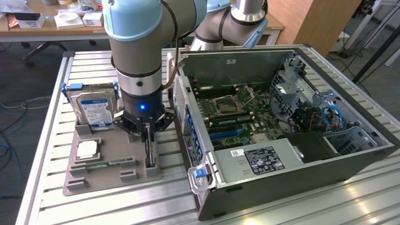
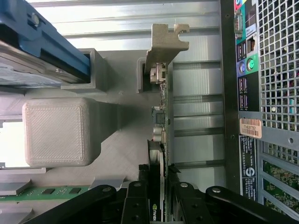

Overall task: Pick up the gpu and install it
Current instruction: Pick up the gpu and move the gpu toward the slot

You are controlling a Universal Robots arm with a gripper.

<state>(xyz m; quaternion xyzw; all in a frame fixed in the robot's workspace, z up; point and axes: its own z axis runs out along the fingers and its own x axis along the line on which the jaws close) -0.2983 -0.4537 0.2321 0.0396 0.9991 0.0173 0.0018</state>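
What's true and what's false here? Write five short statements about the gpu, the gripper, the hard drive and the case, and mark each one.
1. The gpu stands on edge in the gray holder, outside the computer case. True.
2. The gripper is down over the gpu. True.
3. The hard drive lies flat inside the case. False: it stands upright in the holder, toward the exterior view's left.
4. The case is closed on its upper side. False: it is open, and the motherboard shows.
5. A green memory stick lies flat in the holder. True.
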